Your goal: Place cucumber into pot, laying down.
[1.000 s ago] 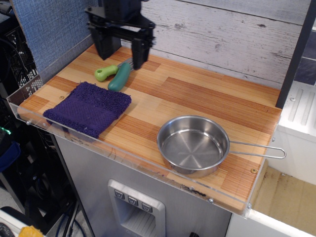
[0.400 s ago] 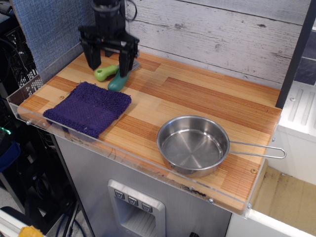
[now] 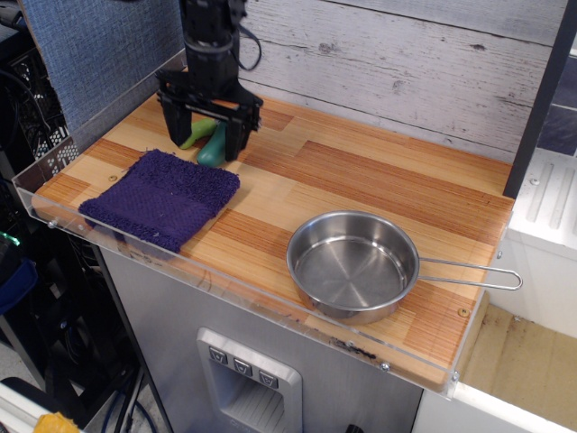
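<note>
Meanwhile the pot (image 3: 352,264) sits empty, wide-spread fingers (image 3: 236,135) straddling the cucumber (image 3: 214,148).

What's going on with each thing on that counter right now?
gripper: open, lowered over the cucumber, fingers on either side
cucumber: lying on the counter, not lifted
spatula: lying beside the cucumber, mostly hidden
pot: upright, empty
purple cloth: lying flat

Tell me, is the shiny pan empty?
Empty. The pot shows only bare steel inside; the cucumber still lies on the table under the gripper.
</note>
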You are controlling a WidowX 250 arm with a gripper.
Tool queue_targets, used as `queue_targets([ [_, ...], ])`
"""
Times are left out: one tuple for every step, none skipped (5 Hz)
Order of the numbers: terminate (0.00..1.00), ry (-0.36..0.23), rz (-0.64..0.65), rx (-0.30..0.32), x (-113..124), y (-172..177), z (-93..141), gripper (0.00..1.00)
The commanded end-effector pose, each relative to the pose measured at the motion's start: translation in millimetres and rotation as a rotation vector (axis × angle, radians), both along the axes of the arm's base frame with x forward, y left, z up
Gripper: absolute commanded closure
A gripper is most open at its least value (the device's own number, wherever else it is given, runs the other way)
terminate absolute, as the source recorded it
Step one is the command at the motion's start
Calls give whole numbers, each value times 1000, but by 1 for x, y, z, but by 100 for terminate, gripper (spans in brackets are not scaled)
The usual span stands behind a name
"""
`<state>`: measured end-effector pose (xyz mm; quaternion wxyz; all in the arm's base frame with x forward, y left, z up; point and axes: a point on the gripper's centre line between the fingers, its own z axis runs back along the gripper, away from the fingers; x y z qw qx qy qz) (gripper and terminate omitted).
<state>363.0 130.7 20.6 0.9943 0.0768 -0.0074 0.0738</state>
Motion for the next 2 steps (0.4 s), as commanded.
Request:
queue_targets([
  [0, -51, 26, 16, 7, 3, 2, 0],
  [0, -46, 39, 17, 8, -2, -4, 100],
])
